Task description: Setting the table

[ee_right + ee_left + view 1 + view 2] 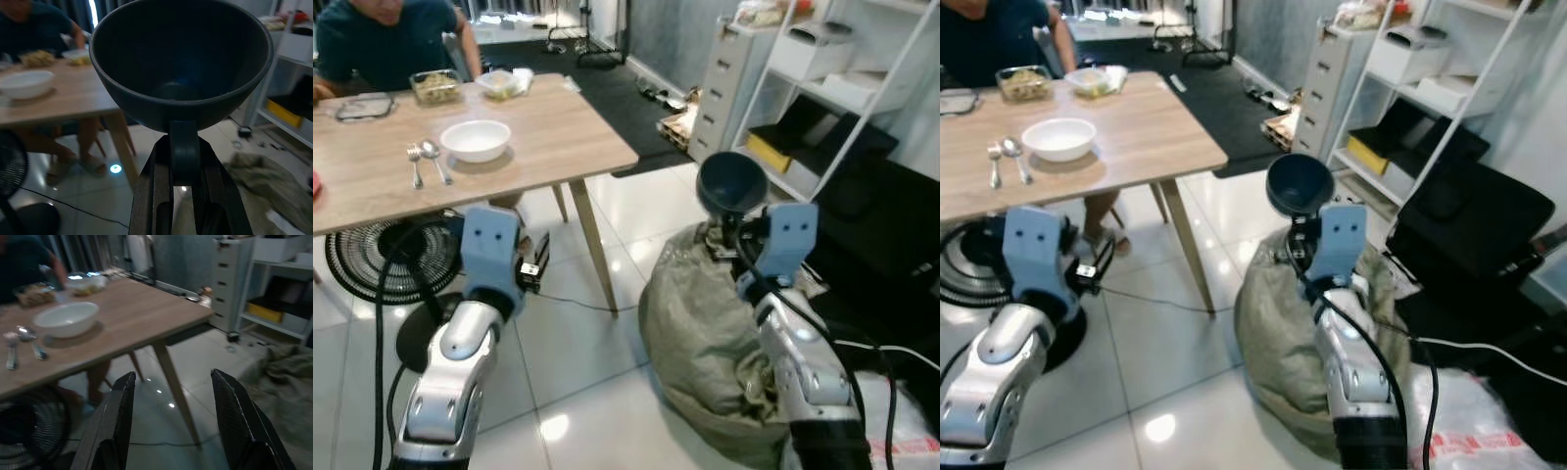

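Note:
My right gripper (183, 161) is shut on a dark blue-grey bowl (731, 183), held up in the air to the right of the wooden table (558, 127), above a grey-green beanbag (705, 333). The bowl (181, 63) tilts its opening toward the wrist camera. My left gripper (171, 396) stands open with nothing between its fingers, low in front of the table's near edge. On the table lie a white bowl (476, 139), a fork (414, 162) and a spoon (433, 157). Food containers (435, 86) sit at the far side before a seated person (386, 39).
A black floor fan (382, 259) stands under the table beside the table leg (592, 245). A white drawer unit (729, 83) and white shelving (842, 88) stand on the right. A dark mat (597, 78) lies behind the table. Cables run over the tiled floor (578, 372).

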You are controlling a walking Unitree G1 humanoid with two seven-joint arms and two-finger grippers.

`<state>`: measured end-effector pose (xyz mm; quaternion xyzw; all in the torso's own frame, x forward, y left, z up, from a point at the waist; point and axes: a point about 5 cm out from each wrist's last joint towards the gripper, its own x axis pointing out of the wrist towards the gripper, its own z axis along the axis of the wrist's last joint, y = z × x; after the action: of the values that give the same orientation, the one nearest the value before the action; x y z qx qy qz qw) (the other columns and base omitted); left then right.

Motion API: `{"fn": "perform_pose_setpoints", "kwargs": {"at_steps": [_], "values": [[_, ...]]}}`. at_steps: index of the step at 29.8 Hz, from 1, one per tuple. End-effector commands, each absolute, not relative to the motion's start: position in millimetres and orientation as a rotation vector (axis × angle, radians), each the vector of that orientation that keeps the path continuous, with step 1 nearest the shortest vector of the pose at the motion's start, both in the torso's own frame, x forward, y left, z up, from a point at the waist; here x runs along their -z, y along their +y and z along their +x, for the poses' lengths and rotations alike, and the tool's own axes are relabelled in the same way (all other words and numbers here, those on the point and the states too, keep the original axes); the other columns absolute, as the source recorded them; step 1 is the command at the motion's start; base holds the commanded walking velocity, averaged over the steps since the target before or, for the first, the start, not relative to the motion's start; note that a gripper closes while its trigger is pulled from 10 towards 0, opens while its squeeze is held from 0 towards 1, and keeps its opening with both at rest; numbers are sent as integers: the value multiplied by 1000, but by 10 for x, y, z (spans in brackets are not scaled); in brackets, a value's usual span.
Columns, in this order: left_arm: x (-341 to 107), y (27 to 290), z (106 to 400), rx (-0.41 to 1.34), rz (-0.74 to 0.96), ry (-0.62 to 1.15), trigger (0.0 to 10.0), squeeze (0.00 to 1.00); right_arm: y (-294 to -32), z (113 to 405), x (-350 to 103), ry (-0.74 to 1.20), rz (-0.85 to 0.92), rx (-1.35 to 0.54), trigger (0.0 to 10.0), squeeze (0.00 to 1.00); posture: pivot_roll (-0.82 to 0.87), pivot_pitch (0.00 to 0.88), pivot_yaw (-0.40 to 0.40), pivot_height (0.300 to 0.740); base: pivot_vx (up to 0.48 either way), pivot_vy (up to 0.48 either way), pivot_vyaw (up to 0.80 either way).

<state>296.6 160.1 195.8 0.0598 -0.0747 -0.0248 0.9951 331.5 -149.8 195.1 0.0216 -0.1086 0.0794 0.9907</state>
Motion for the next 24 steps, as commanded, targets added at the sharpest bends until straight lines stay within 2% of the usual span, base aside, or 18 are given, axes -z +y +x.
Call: {"fn": "perform_pose_setpoints", "kwargs": {"at_steps": [1,24], "values": [[-1916,1649,2969,21,137,-136,10000,0,-1397,3311,-1992,-239,55,-205,10000,0,51,0,44,740,480,0,0],[-1924,1636,2980,21,133,-144,10000,0,-1267,3296,-2007,-260,75,-276,10000,0,62,0,51,740,480,0,0]]}}
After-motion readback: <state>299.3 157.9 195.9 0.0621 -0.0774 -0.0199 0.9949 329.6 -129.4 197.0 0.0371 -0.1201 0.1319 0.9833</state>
